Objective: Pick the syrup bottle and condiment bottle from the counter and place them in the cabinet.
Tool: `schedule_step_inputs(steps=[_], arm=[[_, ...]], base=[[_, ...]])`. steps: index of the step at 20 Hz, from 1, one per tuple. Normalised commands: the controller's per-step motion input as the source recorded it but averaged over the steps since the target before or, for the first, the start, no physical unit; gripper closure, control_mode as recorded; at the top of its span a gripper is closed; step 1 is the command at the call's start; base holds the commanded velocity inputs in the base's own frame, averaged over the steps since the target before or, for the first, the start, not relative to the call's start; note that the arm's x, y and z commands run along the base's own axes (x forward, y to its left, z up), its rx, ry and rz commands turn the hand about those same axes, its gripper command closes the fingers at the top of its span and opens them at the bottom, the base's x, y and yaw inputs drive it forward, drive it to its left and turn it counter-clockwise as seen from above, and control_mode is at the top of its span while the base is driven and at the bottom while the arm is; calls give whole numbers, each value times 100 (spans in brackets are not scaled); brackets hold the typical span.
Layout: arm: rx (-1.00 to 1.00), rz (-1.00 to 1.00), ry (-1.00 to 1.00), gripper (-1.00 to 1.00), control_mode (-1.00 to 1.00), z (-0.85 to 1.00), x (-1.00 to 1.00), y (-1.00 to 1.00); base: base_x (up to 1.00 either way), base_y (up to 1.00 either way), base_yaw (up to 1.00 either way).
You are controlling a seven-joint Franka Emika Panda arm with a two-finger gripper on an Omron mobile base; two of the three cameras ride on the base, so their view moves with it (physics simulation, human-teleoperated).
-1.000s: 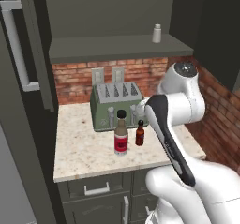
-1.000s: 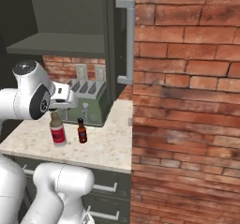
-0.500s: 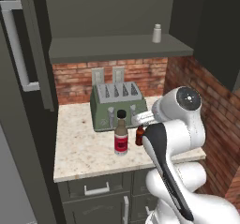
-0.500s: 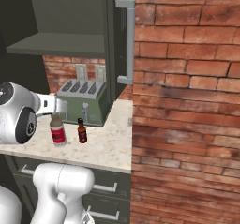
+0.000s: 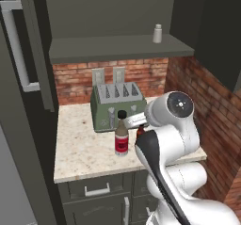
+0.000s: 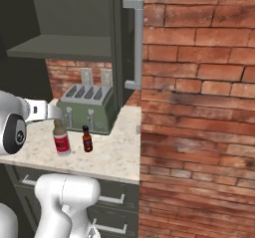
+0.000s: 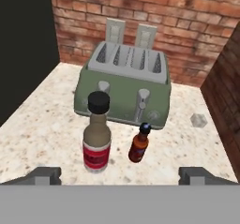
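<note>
You have the cabinet point(image 5: 117, 47) open, dark grey-green, its flat shelf holding one small pale shaker point(image 5: 157, 33) at the right end. Below, on the speckled beige stone counter point(image 5: 80, 148), the syrup bottle point(image 7: 97, 133) stands upright: rounded, tan, red label, black cap. Just beside it on the right is the condiment bottle point(image 7: 139, 144), smaller, dark reddish-brown, slim-necked. Both stand in front of a boxy green four-slot toaster point(image 7: 125, 85) against the brick wall. Your gripper point(image 7: 119, 175) hovers short of the two bottles, fingers point(image 7: 44, 175) spread wide, grasping nothing.
</note>
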Motion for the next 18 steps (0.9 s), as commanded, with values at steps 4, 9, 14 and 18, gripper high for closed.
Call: schedule_step_inputs(steps=[4,9,14,18], arm=[[0,0,-3,-100,-100,-16,3,11],[0,0,0,-100,-100,-5,3,4],[1,0,-2,-100,-100,-4,0,-1],[0,0,3,-100,-100,-21,15,5]], base=[[0,0,0],[0,0,0],[0,0,0],[0,0,0]])
